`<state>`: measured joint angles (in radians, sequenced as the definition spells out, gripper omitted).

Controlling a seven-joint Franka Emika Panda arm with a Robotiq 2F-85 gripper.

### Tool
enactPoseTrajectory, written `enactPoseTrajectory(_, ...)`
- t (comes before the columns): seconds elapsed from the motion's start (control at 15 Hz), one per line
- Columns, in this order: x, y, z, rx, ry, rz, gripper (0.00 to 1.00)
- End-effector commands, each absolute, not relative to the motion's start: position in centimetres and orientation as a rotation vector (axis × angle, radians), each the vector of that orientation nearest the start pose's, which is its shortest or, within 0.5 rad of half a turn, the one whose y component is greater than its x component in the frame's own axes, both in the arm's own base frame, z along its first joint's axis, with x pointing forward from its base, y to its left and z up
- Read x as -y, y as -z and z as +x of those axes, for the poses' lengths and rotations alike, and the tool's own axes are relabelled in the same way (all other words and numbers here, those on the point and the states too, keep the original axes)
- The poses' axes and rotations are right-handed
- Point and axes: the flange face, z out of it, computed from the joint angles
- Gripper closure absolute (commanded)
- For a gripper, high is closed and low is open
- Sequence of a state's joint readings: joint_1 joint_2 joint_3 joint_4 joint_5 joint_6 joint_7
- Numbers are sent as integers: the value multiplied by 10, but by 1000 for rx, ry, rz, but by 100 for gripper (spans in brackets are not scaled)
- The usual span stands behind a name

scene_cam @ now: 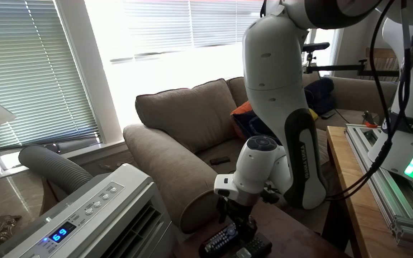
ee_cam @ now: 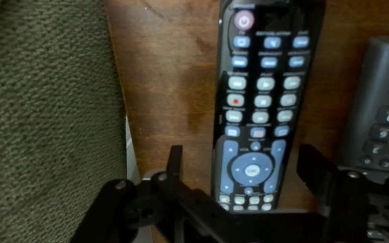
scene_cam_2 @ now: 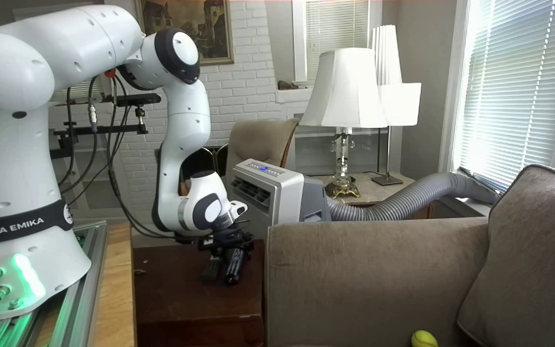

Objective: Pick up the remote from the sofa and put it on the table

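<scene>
Handset [ee_cam: 380,108]: just beside the hand [ee_cam: 241,153]
Air conditioner [scene_cam_2: 284,193]: near it
Lamps [scene_cam_2: 345,91]: well apart
Tennis ball [scene_cam_2: 423,339]: well apart

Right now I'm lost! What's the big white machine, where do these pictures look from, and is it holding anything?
The machine is a robot arm. Two pictures look at it from outside, across the room. The close-up looks down from the arm's own wrist, so its black jaws poke in at the bottom. They stand open, one on each side of a black remote with blue and whitish buttons. Wood shows on both sides of the remote, so it isn't being squeezed: nothing is held. The remote lies on a dark brown table. Beside it lies a dark gadget with number keys. The big brown sofa stands right next to the table.
</scene>
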<state>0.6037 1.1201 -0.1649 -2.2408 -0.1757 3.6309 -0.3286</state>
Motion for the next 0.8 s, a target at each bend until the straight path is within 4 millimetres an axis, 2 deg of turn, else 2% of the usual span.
enactPoseTrajectory(0.0, -186, 69, 395, 1569, 439, -2759, 0)
enactPoseTrajectory(0.27, -186, 41, 397, 1558, 400, -2758, 0)
enactPoseTrajectory(0.4, -186, 21, 398, 1542, 362, -2766, 0)
enactPoseTrajectory(0.6, -186, -15, 395, 1526, 290, -2794, 0)
enactPoseTrajectory(0.73, -187, -47, 393, 1508, 281, -2810, 0)
